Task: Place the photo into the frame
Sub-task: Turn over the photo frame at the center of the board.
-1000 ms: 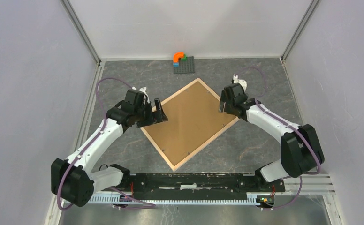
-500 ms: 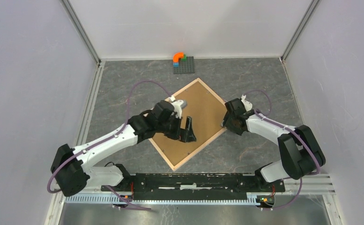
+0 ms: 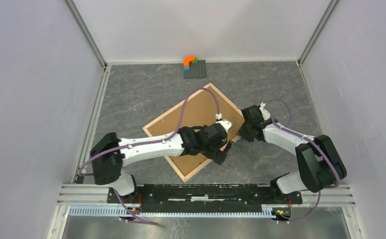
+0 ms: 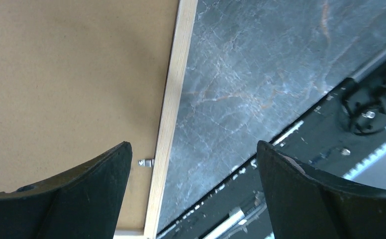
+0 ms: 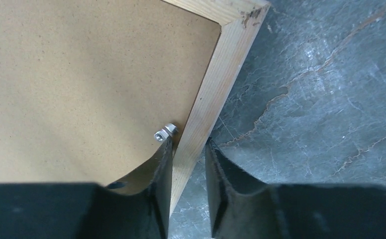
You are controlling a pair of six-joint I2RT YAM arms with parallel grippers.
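Frame (image 5: 201,124) lies flat on the table (image 3: 131,94), with the brown board (image 3: 201,112) upward in it. The left claw (image 4: 193,149) hangs spread wide above one rail; the board is under one finger and the table under the other. The right claw (image 5: 188,144) pinches a rail just below the frame's corner. A small metal clip (image 5: 164,133) sits beside its inner finger.

right claw (image 5: 188,144) pinching frame (image 5: 223,74) rail, brown backing board (image 5: 81,74)
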